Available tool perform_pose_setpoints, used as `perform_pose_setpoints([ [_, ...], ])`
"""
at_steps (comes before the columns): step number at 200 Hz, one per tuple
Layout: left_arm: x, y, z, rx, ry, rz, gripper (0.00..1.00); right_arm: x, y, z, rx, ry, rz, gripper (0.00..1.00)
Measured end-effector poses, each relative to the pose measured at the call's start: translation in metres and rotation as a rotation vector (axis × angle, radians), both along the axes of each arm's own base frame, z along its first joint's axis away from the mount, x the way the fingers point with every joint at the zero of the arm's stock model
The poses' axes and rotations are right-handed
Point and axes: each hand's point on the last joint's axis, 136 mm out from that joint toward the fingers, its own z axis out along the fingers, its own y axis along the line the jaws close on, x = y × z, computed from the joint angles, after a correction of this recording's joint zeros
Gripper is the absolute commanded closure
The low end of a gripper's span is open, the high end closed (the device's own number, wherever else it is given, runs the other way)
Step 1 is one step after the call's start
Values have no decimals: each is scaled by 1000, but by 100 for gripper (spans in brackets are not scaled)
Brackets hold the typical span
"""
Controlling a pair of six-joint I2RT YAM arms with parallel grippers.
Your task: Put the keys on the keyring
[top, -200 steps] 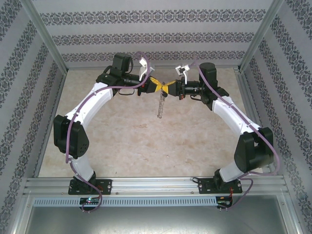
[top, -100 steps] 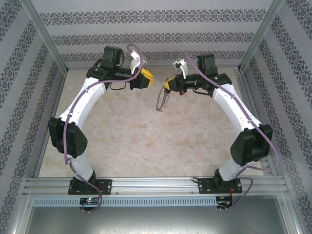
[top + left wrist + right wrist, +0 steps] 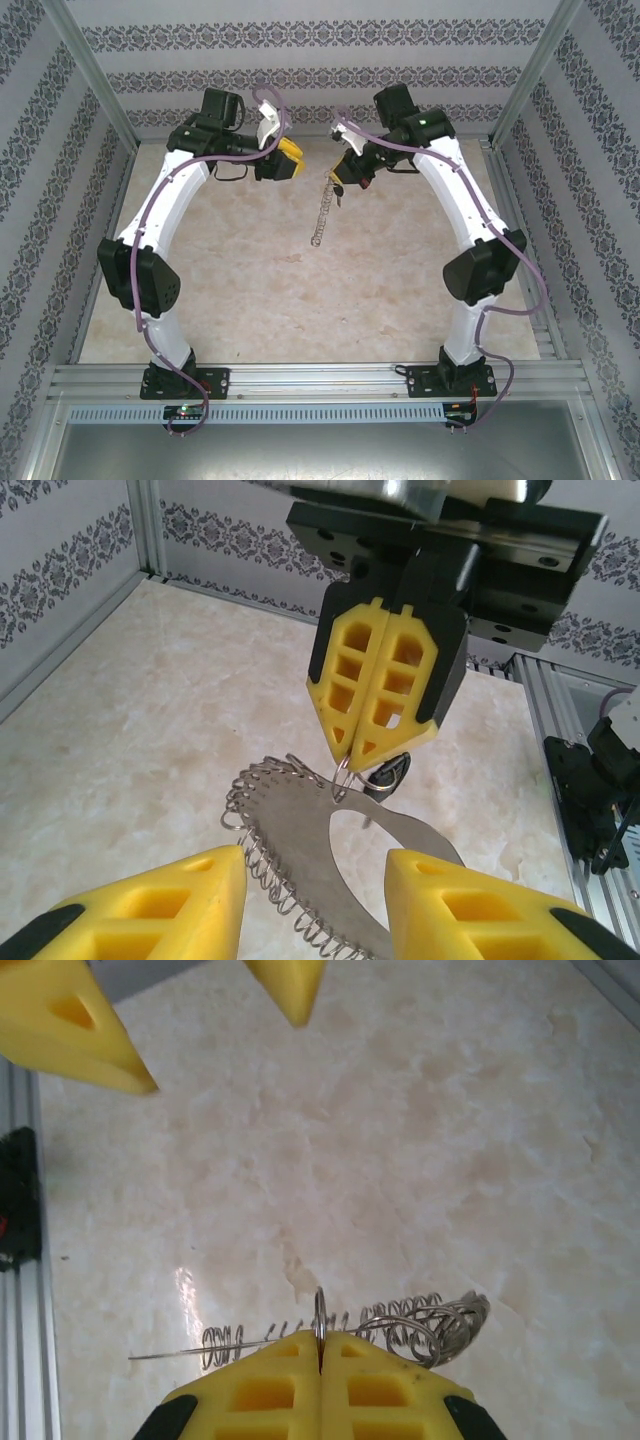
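Observation:
The keyring [image 3: 321, 215], a flat silver plate edged with a coil spring, hangs above the table from my right gripper [image 3: 344, 182]. That gripper is shut on one small loop at the plate's top edge [image 3: 320, 1332]. In the left wrist view the keyring [image 3: 300, 855] faces the camera, with the right gripper [image 3: 349, 757] pinching its top. The key [image 3: 392, 776], its black head just showing, dangles right behind those fingertips. My left gripper [image 3: 292, 160] stands open a short way left of the ring, with its fingers [image 3: 150, 905] either side of the plate and not touching it.
The marbled beige tabletop [image 3: 260, 290] lies below both arms. Patterned walls and aluminium posts [image 3: 95, 85] enclose the back and sides. A metal rail [image 3: 320, 380] runs along the near edge at the arm bases.
The two grippers, together at the ring a second ago, have drawn apart. The left one has backed off leftward, open. The right arm has turned, and the ring hangs from it alone.

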Motion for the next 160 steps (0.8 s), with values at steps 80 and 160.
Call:
perform_pose_setpoints([
  [80,10,-2,-29,-24,98,-80,58,3,9,-16,-134,-19,68,100],
  [160,9,-6,-35,-65,137,-117,58,-2,14,-7,-93,-39,115,100],
])
